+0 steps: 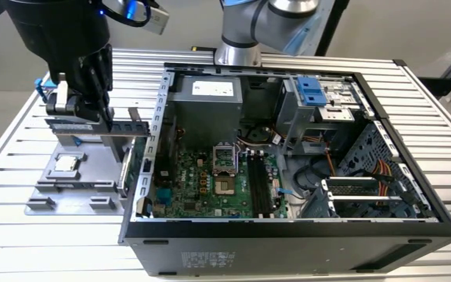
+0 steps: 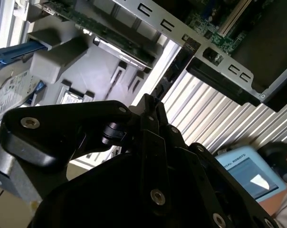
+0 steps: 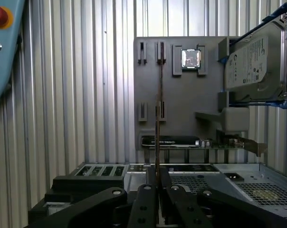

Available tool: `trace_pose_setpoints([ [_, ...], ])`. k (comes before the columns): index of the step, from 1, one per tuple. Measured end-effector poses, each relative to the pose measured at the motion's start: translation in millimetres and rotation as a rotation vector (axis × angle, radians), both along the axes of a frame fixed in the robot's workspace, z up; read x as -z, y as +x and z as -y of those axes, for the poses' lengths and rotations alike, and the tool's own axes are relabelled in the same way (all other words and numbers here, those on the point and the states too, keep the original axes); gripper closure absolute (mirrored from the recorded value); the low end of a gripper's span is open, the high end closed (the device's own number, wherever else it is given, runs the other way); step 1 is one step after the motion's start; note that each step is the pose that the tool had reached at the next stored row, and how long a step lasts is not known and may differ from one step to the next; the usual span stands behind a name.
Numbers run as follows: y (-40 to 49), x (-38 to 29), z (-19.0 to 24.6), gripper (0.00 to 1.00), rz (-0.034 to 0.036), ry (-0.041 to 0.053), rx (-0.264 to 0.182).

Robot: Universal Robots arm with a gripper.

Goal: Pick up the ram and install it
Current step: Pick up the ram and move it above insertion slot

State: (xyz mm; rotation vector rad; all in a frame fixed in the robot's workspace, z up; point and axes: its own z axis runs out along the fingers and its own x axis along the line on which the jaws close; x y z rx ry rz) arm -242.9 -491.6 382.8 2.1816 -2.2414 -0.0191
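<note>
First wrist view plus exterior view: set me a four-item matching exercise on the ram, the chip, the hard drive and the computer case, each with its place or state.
Things:
1. ram
2. chip
3. hard drive
4. computer case

Places or states:
A. set in a blue frame
B. side open, motherboard exposed
C. clamped edge-on in the gripper
D. lying flat on the gray tray

Pairs: 1-C, 2-D, 3-A, 4-B

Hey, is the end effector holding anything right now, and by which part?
Yes, the ram, pinched across its flat faces by the end effector.
</note>
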Motion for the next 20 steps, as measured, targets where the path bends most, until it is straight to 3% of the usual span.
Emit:
trace_pose_setpoints([
  [20,34.4,0.0,0.0,1.0,0.0,0.0,-0.004],
])
